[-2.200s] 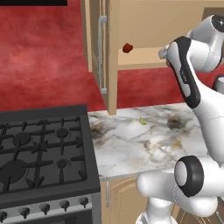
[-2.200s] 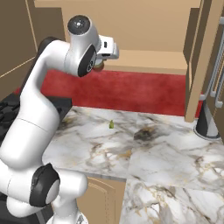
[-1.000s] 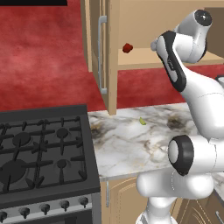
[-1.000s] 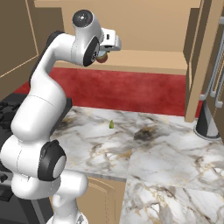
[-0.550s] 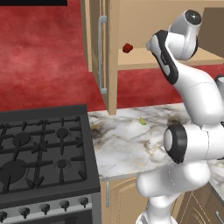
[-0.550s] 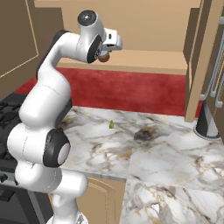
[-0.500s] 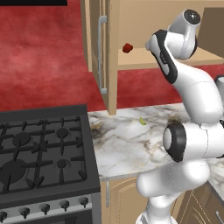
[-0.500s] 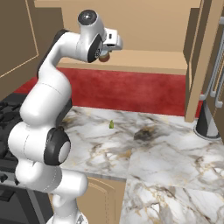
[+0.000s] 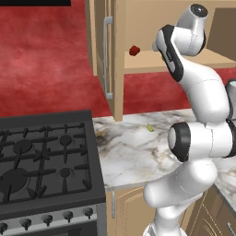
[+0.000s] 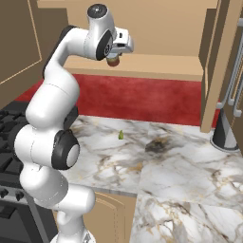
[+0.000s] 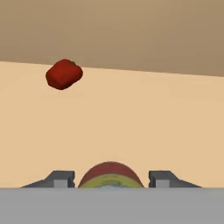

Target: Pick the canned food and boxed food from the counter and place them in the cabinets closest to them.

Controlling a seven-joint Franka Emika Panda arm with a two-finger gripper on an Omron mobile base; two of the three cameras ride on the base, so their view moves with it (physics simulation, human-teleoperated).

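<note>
**Claw at the cabinet shelf, can between my fingers**

- My claw (image 11: pixel 111 181) is up at the open wall cabinets (image 10: pixel 156 28), over the lower shelf (image 11: pixel 131 122). Right base view shows it at about 11 o'clock in the frame, reaching in from the shelf's front edge.
- Hand view: the canned food (image 11: pixel 110 176) sits at 6 o'clock, squarely between my two fingertips (image 11: pixel 61 178). Red upper body, yellowish band below. The fingers flank it closely on both sides, so I read the claw as clamped on the can, though the actual contact points are cut off at the bottom edge and I can't be fully sure.
- Right base view: the can (image 10: pixel 113 60) shows as a small brownish cylinder hanging just under the claw, level with the shelf's front lip.
- A small red lumpy object (image 11: pixel 64 74) rests on the same shelf at 10 o'clock in the hand view, well apart from the can, near the back wall. Left base view has it (image 9: pixel 134 50) beside the cabinet's dividing panel.
- Below: marble tabletop (image 10: pixel 180 175) with a tiny yellow-green scrap (image 10: pixel 120 135) lying on it. Black gas stove (image 9: pixel 44 161) abuts the tabletop on its left.
</note>
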